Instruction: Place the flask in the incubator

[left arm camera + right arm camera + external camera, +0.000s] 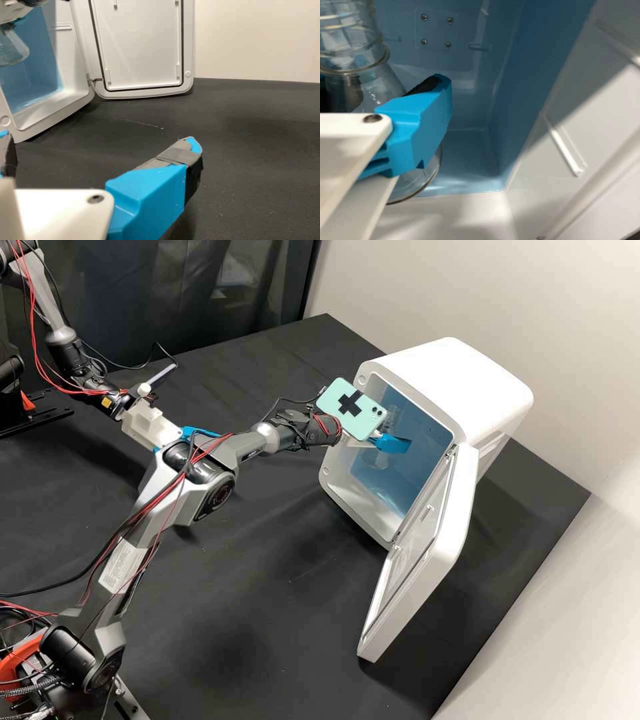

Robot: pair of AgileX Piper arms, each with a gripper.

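Note:
The white incubator (453,387) stands at the bench's right with its door (427,553) swung wide open, showing a blue interior. My right gripper (392,443) is inside the chamber, shut on a clear glass flask (355,75) at its narrow upper part. The flask's base hangs low over the blue floor near the front lip; I cannot tell whether it touches. The flask (10,45) also appears in the left wrist view, inside the incubator (45,105). My left gripper (199,433) hovers at the left, well away from the incubator, open (97,150) and holding nothing.
A teal phone-like plate with a black cross (351,409) sits on the right wrist at the incubator's opening. The right arm's elbow (200,483) crosses the bench's middle. Red cables trail along both arms. The bench edge runs close behind the incubator, beside a pale wall.

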